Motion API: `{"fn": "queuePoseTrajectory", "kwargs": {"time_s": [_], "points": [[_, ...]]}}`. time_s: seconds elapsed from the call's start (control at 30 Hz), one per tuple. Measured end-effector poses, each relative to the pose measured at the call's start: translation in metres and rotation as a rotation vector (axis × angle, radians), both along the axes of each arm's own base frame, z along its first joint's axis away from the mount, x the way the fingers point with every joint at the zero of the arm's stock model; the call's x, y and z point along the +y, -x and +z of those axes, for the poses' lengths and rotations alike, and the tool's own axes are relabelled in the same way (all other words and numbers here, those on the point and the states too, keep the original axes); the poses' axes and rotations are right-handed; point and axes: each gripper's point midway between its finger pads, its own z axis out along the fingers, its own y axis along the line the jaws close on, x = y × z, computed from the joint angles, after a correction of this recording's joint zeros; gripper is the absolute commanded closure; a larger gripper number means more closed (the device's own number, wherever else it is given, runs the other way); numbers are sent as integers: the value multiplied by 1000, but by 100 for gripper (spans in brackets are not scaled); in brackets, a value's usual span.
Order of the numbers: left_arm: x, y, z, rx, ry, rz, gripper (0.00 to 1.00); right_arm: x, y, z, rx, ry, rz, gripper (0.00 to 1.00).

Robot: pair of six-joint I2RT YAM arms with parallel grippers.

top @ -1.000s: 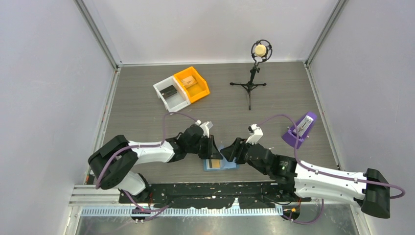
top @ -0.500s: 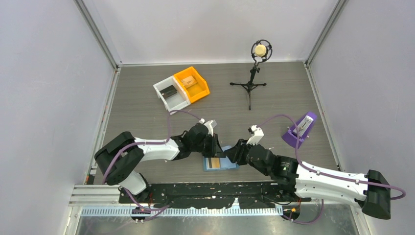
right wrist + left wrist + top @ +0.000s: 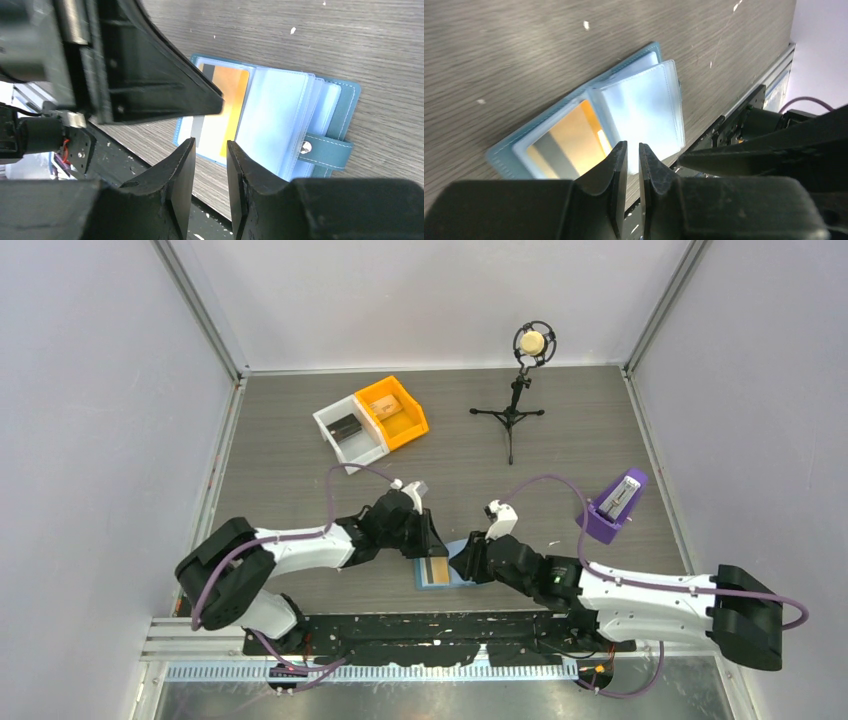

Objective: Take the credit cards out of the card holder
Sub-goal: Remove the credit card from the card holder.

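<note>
Card holder (image 3: 447, 573) lies open on table (image 3: 560, 455) between both arms, tan card (image 3: 227, 95) in its pocket on L-arm side. L gripper (image 3: 633, 146): jaws almost together, thin slit; cannot tell if pinching a sleeve. R gripper (image 3: 210, 144): jaws apart, nothing between, over holder's near edge.
</note>
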Motion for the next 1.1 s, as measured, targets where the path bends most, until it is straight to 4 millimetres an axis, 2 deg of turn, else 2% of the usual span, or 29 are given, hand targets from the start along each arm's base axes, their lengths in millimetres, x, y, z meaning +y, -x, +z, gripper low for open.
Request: {"fn": "queuePoseTrajectory", "kwargs": {"time_s": [0.2,0.4,0.5,0.7,0.9,1.1], "points": [[18,-4,6,-20,-9,51,84,6,2,-23,38,54,20,64],[32,9,-17,23,-53,53,87,9,0,-46,95,91,32,64],[38,14,-29,44,-75,54,87,9,-4,-45,101,80,24,64],[37,14,-30,38,-62,55,88,11,-8,-38,95,60,20,64],[38,15,-30,31,-54,55,87,26,-10,-23,87,13,47,64],[41,16,-29,26,-54,59,88,30,-12,-42,129,47,56,65]]}}
